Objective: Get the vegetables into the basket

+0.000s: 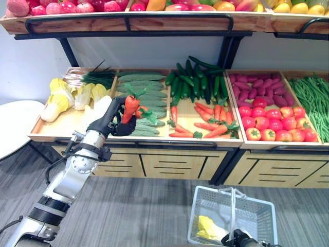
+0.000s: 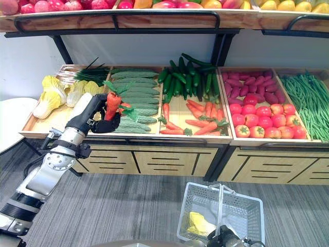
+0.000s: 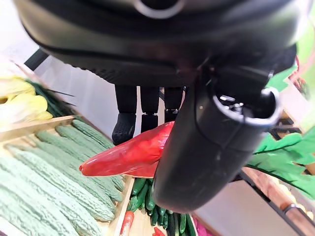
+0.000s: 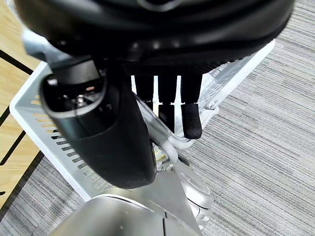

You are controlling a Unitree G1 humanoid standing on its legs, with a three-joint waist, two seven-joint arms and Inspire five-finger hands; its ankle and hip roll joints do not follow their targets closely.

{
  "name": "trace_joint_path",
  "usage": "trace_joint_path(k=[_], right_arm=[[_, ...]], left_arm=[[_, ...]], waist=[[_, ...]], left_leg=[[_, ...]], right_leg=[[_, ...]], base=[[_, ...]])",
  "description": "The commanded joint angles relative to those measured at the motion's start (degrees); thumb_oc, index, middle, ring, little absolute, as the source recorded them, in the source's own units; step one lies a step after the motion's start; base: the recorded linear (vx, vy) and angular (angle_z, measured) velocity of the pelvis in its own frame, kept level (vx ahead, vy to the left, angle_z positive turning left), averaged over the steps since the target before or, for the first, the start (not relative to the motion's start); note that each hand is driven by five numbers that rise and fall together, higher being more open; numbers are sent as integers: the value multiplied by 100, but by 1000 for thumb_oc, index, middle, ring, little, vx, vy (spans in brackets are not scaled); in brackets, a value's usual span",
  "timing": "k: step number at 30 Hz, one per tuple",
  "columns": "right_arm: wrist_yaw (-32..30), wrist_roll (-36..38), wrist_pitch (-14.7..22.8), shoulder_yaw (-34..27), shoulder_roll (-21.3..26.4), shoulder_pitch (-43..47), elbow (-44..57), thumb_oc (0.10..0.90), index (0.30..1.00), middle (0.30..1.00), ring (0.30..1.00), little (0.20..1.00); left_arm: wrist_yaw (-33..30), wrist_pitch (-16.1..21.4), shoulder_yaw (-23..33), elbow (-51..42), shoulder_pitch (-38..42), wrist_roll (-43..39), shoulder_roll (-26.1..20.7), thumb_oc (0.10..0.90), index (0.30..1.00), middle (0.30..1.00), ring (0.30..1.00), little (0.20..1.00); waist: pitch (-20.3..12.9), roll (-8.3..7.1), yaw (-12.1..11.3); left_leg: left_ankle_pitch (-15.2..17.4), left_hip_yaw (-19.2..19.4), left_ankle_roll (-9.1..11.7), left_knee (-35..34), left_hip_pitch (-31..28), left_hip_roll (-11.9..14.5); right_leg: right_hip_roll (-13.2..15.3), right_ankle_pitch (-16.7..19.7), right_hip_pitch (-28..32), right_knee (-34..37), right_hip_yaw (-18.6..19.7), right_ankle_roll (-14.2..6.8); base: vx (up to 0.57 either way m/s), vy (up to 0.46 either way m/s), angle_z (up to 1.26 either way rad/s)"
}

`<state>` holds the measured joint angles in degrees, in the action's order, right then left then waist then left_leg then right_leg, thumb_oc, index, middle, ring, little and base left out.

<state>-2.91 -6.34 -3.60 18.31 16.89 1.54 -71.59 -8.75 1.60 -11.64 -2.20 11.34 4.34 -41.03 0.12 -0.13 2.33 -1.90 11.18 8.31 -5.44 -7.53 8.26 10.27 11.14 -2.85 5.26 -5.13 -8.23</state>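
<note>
My left hand (image 1: 116,121) is raised over the crate of pale green gourds (image 1: 146,95), shut on two red-orange carrots (image 1: 131,106) with green leaves. In the left wrist view the carrots sit between the thumb (image 3: 206,142) and the fingers. Low at the front, a light grey plastic basket (image 1: 257,216) hangs above the grey floor with a yellow-green leafy vegetable (image 1: 209,228) inside. My right hand (image 1: 237,239) is curled round the basket's handle (image 4: 170,142).
The wooden stand holds crates of pale cabbages (image 1: 61,100), carrots (image 1: 205,121), dark cucumbers (image 1: 195,80), tomatoes (image 1: 272,123) and green beans (image 1: 313,98). A fruit shelf (image 1: 128,20) runs above. A white round table (image 1: 15,123) stands at the left.
</note>
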Motion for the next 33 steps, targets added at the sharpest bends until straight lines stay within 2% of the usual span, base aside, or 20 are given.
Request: trace_joint_path(k=[1, 5, 8, 14, 20, 21, 24, 26, 27, 28, 29, 30, 33], right_arm=[[127, -144, 43, 155, -117, 114, -127, 400, 300, 300, 300, 300], [88, -148, 65, 99, -116, 122, -68, 400, 300, 300, 300, 300], [41, -185, 52, 37, -101, 109, -56, 400, 300, 300, 300, 300], [-94, -188, 45, -76, -35, 39, 51, 400, 300, 300, 300, 300], [-217, -114, 29, -214, -56, 24, 86, 400, 300, 300, 300, 300], [-263, -74, 25, -273, -71, -4, 106, 400, 300, 300, 300, 300], [-325, -24, 20, -357, -101, -40, 126, 400, 300, 300, 300, 300], [-370, 18, 24, -400, -119, -74, 145, 400, 300, 300, 300, 300], [-371, 18, 21, -406, -120, -75, 150, 400, 300, 300, 300, 300], [-375, 9, 17, -405, -128, -81, 142, 400, 300, 300, 300, 300], [-393, 18, 28, -411, -136, -89, 148, 400, 300, 300, 300, 300], [-392, 20, 32, -422, -139, -93, 148, 400, 300, 300, 300, 300], [-421, 45, 38, -442, -103, -90, 149, 400, 300, 300, 300, 300]], left_arm=[[-218, 354, 605, -558, 819, -212, -148, 400, 300, 300, 300, 300], [-245, 353, 739, -731, 614, -203, 19, 400, 300, 300, 300, 300], [-214, 398, 800, -861, 450, -503, 235, 400, 300, 300, 300, 300], [-186, 356, 709, -913, 572, -486, 192, 400, 300, 300, 300, 300], [-221, 367, 493, -846, 857, -478, 147, 400, 300, 300, 300, 300], [-223, 379, 401, -852, 978, -468, 133, 400, 300, 300, 300, 300], [-251, 398, 280, -819, 1136, -509, 146, 400, 300, 300, 300, 300], [-282, 395, 128, -757, 1327, -551, 147, 400, 300, 300, 300, 300], [-285, 399, 117, -744, 1345, -553, 147, 400, 300, 300, 300, 300], [-293, 390, 93, -695, 1396, -574, 138, 400, 300, 300, 300, 300], [-314, 339, 85, -648, 1424, -514, 123, 400, 300, 300, 300, 300], [-328, 330, 100, -639, 1424, -507, 129, 400, 300, 300, 300, 300], [-361, 322, 103, -657, 1429, -549, 158, 400, 300, 300, 300, 300]], waist=[[-71, -208, 66], [-43, -270, 38], [-7, -324, 24], [57, -455, 132], [207, -535, 300], [281, -556, 404], [367, -575, 471], [504, -568, 537], [512, -565, 527], [586, -538, 498], [624, -469, 481], [646, -435, 486], [643, -342, 476]], left_leg=[[215, -137, -217, 44, 4, -426], [212, -150, -227, 44, 17, -424], [214, -142, -246, 44, 19, -420], [265, -42, -322, 44, -1, -486], [315, 170, -406, 44, 63, -603], [334, 287, -419, 44, 94, -659], [351, 435, -425, 44, 129, -708], [355, 653, -429, 44, 108, -680], [360, 658, -429, 44, 105, -675], [361, 757, -427, 44, 80, -634], [351, 1013, -371, 44, 31, -490], [319, 1114, -360, 44, 20, -438], [233, 1421, -413, 44, 4, -355]], right_leg=[[318, -298, 310, -126, 12, -500], [335, -276, 309, -126, 8, -514], [336, -256, 305, -136, -12, -529], [367, -132, 219, -195, 110, -612], [428, 240, -115, -281, 404, -677], [471, 488, -263, -290, 530, -677], [533, 690, -434, -344, 601, -677], [641, 882, -652, -532, 311, -677], [635, 882, -656, -541, 314, -677], [709, 869, -697, -628, -12, -677], [950, 872, -719, -669, -677, -677], [1047, 879, -728, -739, -915, -677], [1213, 596, -572, -1179, -1181, -677]], base=[[0, 0, 0], [-5, 3, 1], [0, 0, 0], [-29, 47, -2], [-86, 88, -11], [-105, 117, -29], [-103, 110, -42], [-96, 65, -40], [-96, 37, -60], [-115, 41, -72], [-157, 56, -91], [-140, 49, -87], [-109, 97, -56]])
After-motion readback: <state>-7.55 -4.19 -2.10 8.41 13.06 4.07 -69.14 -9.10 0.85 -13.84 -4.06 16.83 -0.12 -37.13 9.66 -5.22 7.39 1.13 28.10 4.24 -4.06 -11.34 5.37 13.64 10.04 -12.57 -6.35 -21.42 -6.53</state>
